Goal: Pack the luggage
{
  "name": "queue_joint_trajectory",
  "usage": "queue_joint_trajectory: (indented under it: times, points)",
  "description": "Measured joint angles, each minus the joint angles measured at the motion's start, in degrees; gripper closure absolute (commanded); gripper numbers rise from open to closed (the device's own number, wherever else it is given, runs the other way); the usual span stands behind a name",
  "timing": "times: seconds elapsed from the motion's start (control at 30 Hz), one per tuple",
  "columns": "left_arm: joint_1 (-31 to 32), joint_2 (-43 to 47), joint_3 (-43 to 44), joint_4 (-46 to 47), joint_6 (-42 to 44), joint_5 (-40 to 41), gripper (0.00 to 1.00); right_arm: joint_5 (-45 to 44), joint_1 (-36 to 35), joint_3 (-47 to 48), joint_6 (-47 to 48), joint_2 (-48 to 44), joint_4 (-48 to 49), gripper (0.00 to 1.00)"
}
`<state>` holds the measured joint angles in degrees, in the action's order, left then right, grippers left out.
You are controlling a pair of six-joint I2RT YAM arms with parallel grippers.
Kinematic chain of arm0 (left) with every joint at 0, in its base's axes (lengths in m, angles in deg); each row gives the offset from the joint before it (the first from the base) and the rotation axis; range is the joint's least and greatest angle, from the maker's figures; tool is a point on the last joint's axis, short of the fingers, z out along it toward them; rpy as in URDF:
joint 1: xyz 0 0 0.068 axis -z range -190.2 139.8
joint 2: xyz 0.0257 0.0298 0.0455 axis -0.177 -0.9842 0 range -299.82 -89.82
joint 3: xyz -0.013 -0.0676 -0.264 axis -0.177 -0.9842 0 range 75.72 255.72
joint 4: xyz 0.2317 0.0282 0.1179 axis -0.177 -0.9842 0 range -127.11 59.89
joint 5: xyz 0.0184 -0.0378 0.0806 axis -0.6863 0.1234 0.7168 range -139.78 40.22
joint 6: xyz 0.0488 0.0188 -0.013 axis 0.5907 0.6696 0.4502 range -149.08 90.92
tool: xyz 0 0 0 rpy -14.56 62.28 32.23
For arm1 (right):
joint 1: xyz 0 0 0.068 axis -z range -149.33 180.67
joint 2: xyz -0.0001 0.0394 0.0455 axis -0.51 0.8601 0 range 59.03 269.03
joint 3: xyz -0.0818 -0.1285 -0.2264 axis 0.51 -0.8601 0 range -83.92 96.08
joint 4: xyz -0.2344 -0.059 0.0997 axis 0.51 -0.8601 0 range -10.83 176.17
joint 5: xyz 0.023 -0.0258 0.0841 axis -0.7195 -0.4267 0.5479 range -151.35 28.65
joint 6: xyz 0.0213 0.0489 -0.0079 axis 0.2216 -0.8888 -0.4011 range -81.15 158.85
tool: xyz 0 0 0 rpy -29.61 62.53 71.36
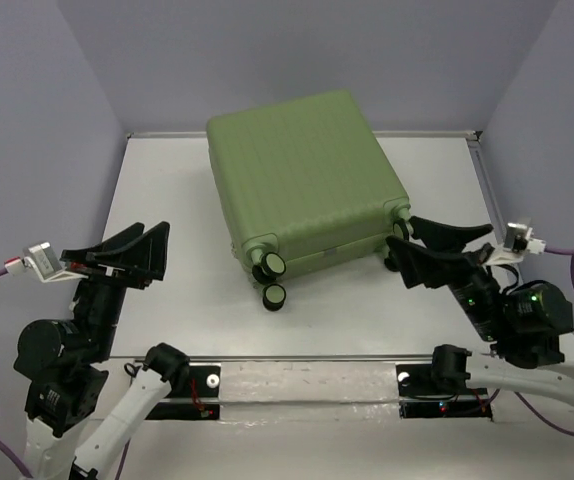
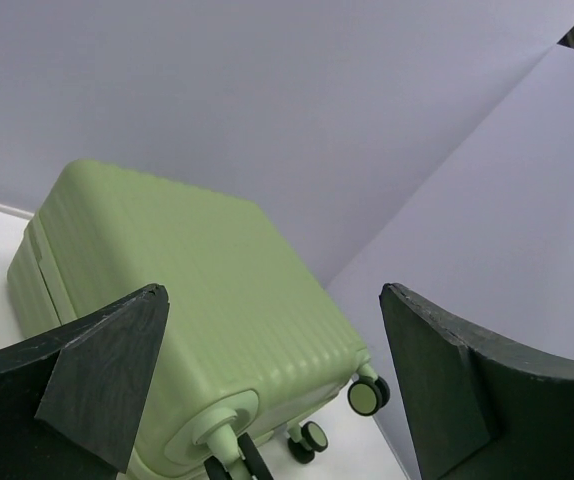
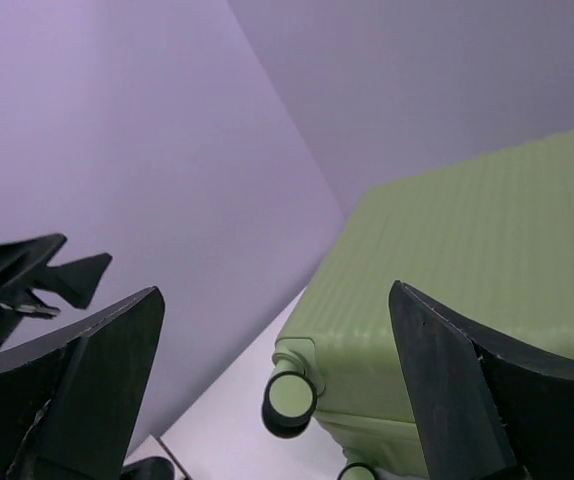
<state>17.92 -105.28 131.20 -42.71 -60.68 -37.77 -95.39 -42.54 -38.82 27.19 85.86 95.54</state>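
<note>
Right, the luggage (image 1: pixel 307 175) lies flat on its broad side, lid down, on the white table (image 1: pixel 167 200), toward the back & roughly mid-width, turned a bit so one corner points at the rear wall. Ribbed light-green shell faces up; no lining shows. Wheel end faces the arms: two black-and-green wheels (image 1: pixel 271 278) at the near-left corner, one sticking out lower than the other, and two more at the near-right corner.

Left gripper (image 2: pixel 272 295): jaws spread wide, nothing btwn them. It hangs above the table on the left side, well apart from the case, aimed across at it. Its wrist cam looks through the gap onto the ribbed top and the wheels beyond.

Right gripper (image 3: pixel 275 292): jaws also wide apart, empty. It hangs well above and short of the near-right corner of the case, tips pointing at the wheels there. From the top view the finger tips overlap that corner, but they are not touching a wheel. Right wrist cam shows the shell's edge and one wheel framed btwn the fingers, w/ the other arm's black fingers visible far left against the purple-grey wall (image 1: pixel 27 120).
</note>
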Motion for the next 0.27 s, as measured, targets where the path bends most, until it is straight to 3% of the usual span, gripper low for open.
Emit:
queue_joint_trajectory:
  times: [0.1, 0.27]
  points:
    - [0.00, 0.26, -0.09, 0.20, 0.28, -1.14, 0.01, -1.16, 0.00, -1.53, 0.13, -5.29, -0.44, 0.00]
    - [0.00, 0.17, -1.84, 0.55, 0.33, -2.97, 0.01, -2.05, 0.00, -3.56, 0.11, -4.11, -3.19, 0.00]
